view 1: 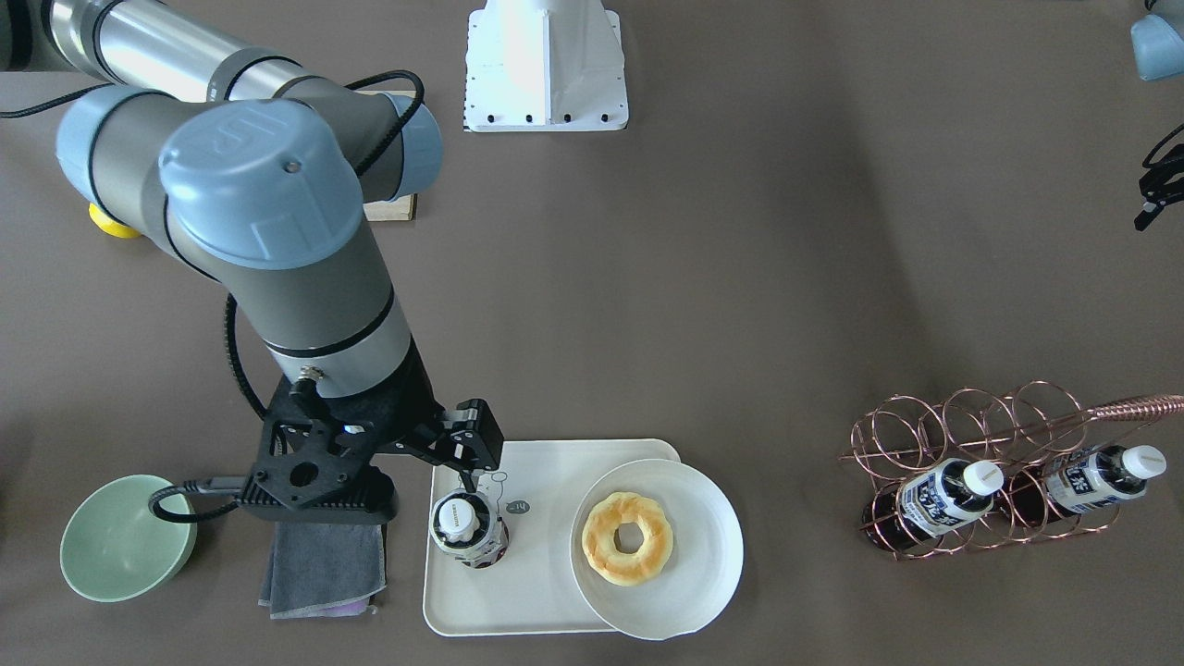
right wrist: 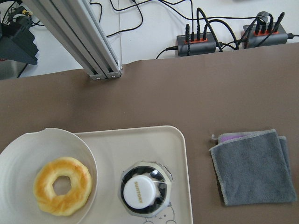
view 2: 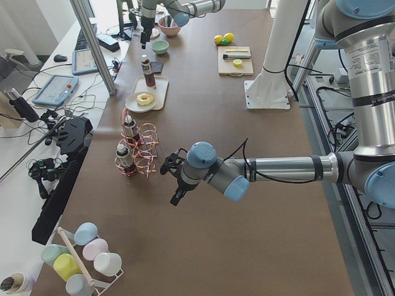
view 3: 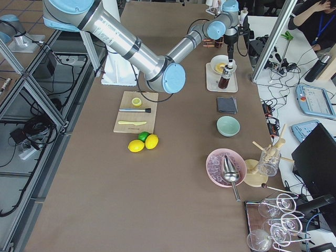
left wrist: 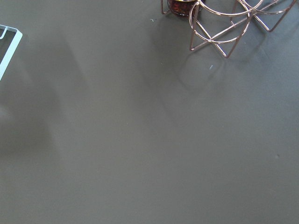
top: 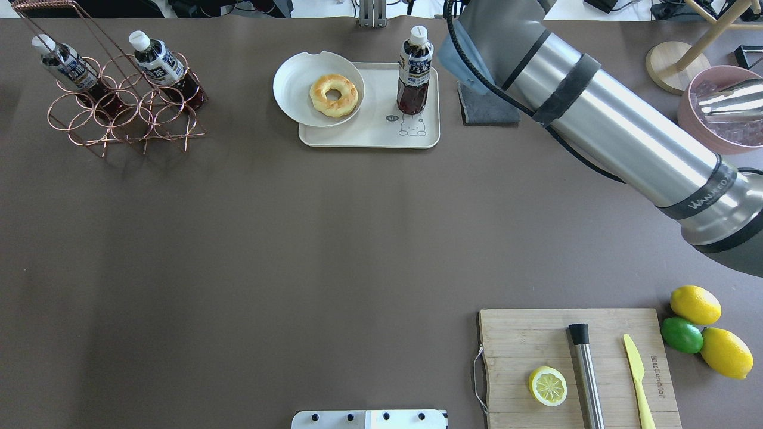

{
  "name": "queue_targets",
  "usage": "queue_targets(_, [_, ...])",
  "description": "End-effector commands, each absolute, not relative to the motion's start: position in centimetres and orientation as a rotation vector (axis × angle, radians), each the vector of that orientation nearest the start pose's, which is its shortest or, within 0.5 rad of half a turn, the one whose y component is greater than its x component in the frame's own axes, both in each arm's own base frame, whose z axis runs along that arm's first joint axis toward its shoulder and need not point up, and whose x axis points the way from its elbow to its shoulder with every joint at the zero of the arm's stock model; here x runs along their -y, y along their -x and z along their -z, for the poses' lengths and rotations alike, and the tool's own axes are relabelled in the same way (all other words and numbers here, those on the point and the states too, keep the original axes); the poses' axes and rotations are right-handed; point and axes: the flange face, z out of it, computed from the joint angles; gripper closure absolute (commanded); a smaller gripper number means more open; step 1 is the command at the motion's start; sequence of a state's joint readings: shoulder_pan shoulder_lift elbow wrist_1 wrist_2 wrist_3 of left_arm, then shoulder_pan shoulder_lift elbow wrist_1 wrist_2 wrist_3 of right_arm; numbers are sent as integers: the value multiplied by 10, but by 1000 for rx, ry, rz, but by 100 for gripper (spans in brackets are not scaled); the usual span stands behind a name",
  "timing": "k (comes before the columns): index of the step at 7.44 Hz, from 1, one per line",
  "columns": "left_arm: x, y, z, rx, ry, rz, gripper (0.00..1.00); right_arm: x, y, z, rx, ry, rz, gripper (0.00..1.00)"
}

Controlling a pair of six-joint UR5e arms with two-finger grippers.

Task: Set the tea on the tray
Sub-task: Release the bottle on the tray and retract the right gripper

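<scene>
The small clear plastic bottle of dark brown tea with a white screw cap [view 1: 460, 523] stands upright on the large cream rectangular tray [view 1: 518, 592], just beside the round white plate [view 1: 689, 592], so the placing looks done. The right arm's jaws hang above the cap, and I cannot tell whether they, or the left arm's jaws, are parted or closed. The full bottle is likely weighty, stiff, smooth and tippy, so it is best taken around its labelled body.

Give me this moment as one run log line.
tea: upright on tray | right claw: above tea, grip unclear | left claw: hovering near wire rack
</scene>
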State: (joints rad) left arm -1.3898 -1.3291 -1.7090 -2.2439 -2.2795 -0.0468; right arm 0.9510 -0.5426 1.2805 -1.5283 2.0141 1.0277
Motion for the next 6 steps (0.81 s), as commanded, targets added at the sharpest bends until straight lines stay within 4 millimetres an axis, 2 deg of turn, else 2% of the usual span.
queue_targets(1, [413, -5, -633, -746, -436, -315, 0, 639, 287, -162, 754, -194, -53, 0])
queue_targets(2, [413, 5, -643, -738, -358, -259, 2, 627, 246, -192, 718, -197, 0, 0])
queue_targets(3, [415, 29, -643, -764, -278, -169, 2, 624, 204, -228, 752, -170, 81, 0])
queue_targets(4, [421, 31, -634, -840, -241, -155, 2, 613, 176, -257, 749, -169, 89, 0])
queue_targets(6, [416, 40, -649, -825, -166, -217, 2, 573, 141, -318, 721, -151, 115, 0])
